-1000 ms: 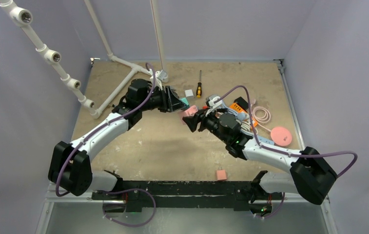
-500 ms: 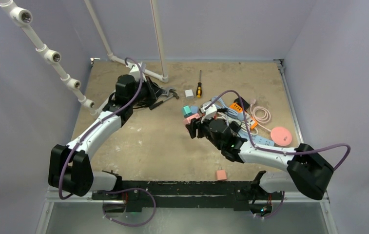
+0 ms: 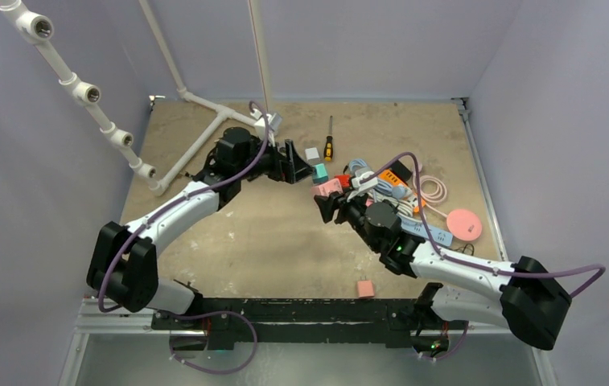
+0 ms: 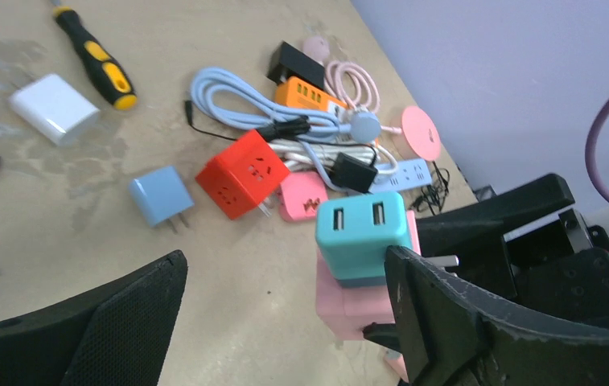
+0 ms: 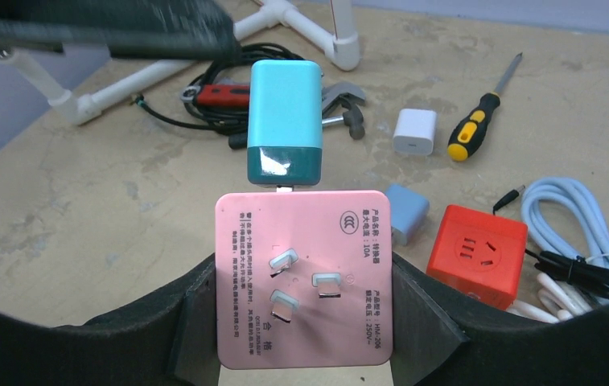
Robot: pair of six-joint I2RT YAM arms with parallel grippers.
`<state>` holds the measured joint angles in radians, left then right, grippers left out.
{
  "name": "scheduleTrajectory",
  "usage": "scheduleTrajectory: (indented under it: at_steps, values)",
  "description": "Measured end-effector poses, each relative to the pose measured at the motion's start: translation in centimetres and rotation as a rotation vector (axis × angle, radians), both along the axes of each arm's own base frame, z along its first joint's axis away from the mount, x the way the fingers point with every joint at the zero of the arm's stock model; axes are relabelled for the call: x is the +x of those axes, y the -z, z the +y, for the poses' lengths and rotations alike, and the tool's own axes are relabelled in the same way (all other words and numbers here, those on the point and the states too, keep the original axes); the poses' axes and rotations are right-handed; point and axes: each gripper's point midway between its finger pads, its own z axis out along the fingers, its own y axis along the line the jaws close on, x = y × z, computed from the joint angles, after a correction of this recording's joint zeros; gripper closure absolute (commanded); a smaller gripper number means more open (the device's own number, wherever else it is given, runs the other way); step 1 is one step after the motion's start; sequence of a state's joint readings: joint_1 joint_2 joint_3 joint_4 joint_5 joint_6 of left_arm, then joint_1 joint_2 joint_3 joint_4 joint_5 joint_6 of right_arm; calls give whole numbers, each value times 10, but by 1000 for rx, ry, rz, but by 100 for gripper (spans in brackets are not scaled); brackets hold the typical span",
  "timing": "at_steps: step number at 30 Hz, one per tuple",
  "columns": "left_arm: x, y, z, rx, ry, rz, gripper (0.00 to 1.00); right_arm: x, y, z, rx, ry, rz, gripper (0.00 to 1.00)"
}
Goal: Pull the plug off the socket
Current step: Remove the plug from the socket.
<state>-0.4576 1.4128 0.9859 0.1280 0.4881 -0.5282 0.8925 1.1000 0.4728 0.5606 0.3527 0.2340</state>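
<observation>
A teal plug (image 5: pixel 285 121) with two USB slots (image 4: pixel 363 233) sits plugged into the far face of a pink socket cube (image 5: pixel 304 277). My right gripper (image 5: pixel 304 322) is shut on the cube's two sides and holds it above the table, prongs toward its camera. In the top view the socket (image 3: pixel 331 188) hangs at mid table with the plug (image 3: pixel 320 170) on its far side. My left gripper (image 4: pixel 285 322) is wide open around the plug. Its right finger (image 4: pixel 462 322) is close beside the plug, while the left finger (image 4: pixel 108 322) stands far off.
A red cube socket (image 4: pixel 242 173), a small blue charger (image 4: pixel 160 195), a white charger (image 4: pixel 53 108), a screwdriver (image 3: pixel 328 145) and a heap of cables (image 4: pixel 285 121) lie just beyond. White pipes (image 3: pixel 196 149) and pliers (image 5: pixel 220 95) are at the back left. A pink disc (image 3: pixel 464 223) lies right.
My left gripper drew back to the left toward the pipes, then came back to the plug with its jaws now spread wide. The plug stays in the socket, still gripped by my right gripper.
</observation>
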Motion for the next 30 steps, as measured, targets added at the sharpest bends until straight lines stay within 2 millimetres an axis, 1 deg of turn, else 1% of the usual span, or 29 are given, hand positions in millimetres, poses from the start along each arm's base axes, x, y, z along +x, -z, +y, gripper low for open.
scheduleTrajectory:
  at_steps: [2, 5, 16, 19, 21, 22, 24, 26, 28, 29, 30]
  values:
    - [-7, 6, -10, -4, 45, 18, 7, 0, -1, 0, 4, -2, -5, 100]
    - [-10, 7, -15, -27, 74, 27, 7, 0, 3, 1, -8, -5, 2, 100]
    - [-15, 0, -23, -93, 110, 17, 8, -2, 14, 8, -33, -37, 20, 100]
    - [-16, 1, -25, -98, 113, 27, 9, -2, 11, 9, -28, -41, 12, 100]
    - [-18, 6, -29, -94, 122, 44, 11, -4, 8, 9, -20, -44, 1, 100]
    - [-19, 9, -31, -91, 127, 52, 16, -4, 6, 9, -13, -45, -5, 100]
    - [-23, 19, -37, -86, 141, 83, 30, -5, 2, 9, -5, -48, -16, 100]
    - [-26, 23, -41, -89, 156, 105, 50, -7, 6, 9, -17, -51, -10, 100]
    - [-31, 23, -45, -97, 172, 119, 62, -7, 11, 8, -32, -49, -1, 100]
    - [-32, 22, -46, -101, 177, 120, 71, -6, 14, 9, -39, -48, 3, 100]
    - [-32, 21, -47, -107, 177, 122, 78, -6, 16, 9, -42, -48, 5, 100]
